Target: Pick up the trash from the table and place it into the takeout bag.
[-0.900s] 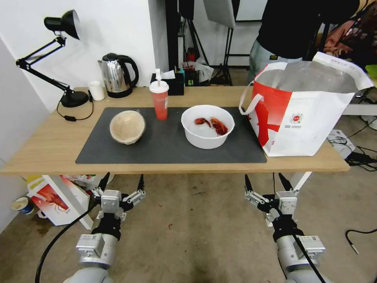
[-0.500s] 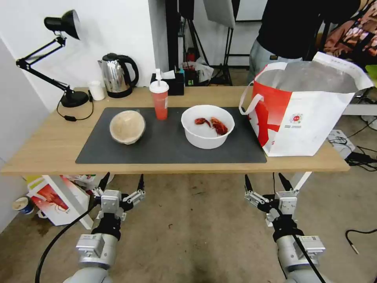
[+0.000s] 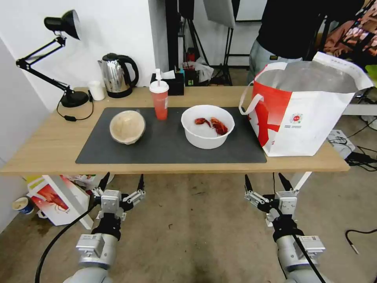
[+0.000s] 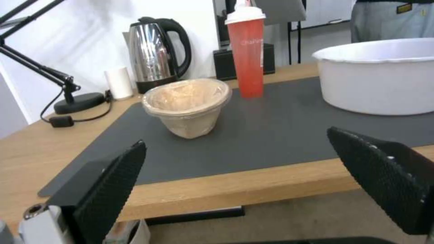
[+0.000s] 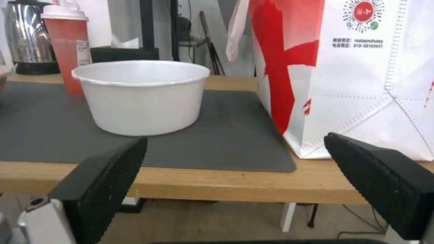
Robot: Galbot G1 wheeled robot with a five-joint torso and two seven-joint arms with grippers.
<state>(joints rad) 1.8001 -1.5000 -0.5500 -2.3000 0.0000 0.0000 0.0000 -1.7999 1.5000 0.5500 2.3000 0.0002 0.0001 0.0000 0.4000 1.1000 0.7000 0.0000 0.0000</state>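
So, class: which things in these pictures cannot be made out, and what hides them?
- Inside of the takeout bag, head view: its own walls hide the bottom.
- Contents of the red drink cup: lid covers it.
- White bowl scraps, right wrist view: hidden by its wall.
- Bag's small print: too small.

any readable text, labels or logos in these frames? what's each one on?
"010-58103931": takeout bag, under the round red QR-style logo; the line above it is too small to read.
Faint lettering on the red drink cup, starts like "Cha", rest unreadable.
White sticker on that cup: too blurred.
Kettle: no text visible.
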